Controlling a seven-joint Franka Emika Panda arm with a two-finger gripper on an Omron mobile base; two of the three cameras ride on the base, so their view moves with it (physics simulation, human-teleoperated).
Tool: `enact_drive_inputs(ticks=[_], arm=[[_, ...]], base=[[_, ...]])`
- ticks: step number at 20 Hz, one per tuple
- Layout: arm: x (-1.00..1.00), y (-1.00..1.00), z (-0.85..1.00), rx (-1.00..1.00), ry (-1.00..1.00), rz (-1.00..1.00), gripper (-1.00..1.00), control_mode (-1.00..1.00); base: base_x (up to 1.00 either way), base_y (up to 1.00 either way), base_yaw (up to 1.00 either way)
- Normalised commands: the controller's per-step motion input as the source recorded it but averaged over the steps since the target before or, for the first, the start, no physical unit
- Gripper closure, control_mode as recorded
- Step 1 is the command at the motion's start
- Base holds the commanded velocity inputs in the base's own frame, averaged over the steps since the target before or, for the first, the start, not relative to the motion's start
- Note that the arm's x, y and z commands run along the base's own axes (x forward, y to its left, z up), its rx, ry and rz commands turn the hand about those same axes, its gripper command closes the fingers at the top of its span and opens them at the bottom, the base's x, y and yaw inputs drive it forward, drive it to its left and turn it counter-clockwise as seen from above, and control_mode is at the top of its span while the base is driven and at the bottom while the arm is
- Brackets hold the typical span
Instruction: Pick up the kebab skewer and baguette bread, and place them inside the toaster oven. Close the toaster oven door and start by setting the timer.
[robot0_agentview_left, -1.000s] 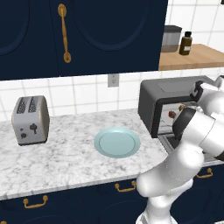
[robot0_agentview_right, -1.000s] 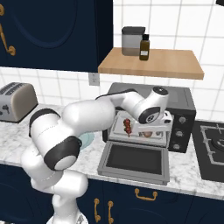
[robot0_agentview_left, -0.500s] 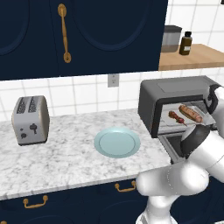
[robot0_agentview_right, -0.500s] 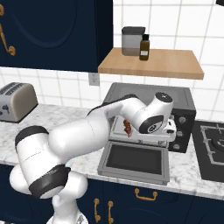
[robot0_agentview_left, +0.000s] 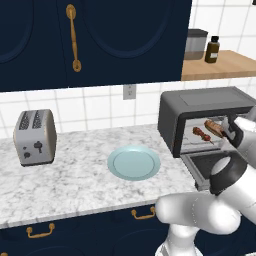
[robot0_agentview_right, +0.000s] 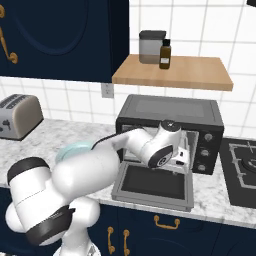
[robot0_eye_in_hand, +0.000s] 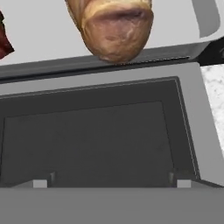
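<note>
Gripper (robot0_eye_in_hand: 111, 181) still at toaster oven (robot0_agentview_left: 205, 117), as in earlier frame; jaws spread wide, nothing between them. Baguette bread (robot0_eye_in_hand: 113, 26) rests on rack, top cut off at upper edge. Kebab skewer (robot0_agentview_left: 201, 134) beside it, mostly cropped in hand view. Toaster oven door (robot0_agentview_right: 155, 184) lies open, lower centre.

Matt dark-grey metal on the toaster oven (robot0_agentview_left: 200, 107), with a smooth, dull inner face on the lowered toaster oven door (robot0_eye_in_hand: 96, 140). Rough, crackled golden crust on the baguette bread (robot0_eye_in_hand: 114, 26) at 12 o'clock of the hand view. Brushed silvery metal on the toaster (robot0_agentview_left: 35, 136). Polished grey-veined marble for the counter (robot0_agentview_left: 75, 185). Glossy pale-blue glaze on the plate (robot0_agentview_left: 134, 163). Warm, satin wood on the shelf (robot0_agentview_right: 175, 72). Shiny brass on the cabinet handle (robot0_agentview_left: 74, 37).
</note>
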Motion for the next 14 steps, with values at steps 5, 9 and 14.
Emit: enact_drive_inputs(ticks=[5, 9, 14], arm=[[0.31, 0.0, -0.27, 0.02, 0.0, -0.08, -1.0, -1.0], [0.33, 0.0, -0.26, 0.04, 0.0, -0.09, -1.0, -1.0], [0.56, -0.11, -0.2, 0.04, 0.0, -0.05, -1.0, -1.0]], base=[[0.0, 0.0, 0.0], [0.0, 0.0, 0.0], [0.0, 0.0, 0.0]])
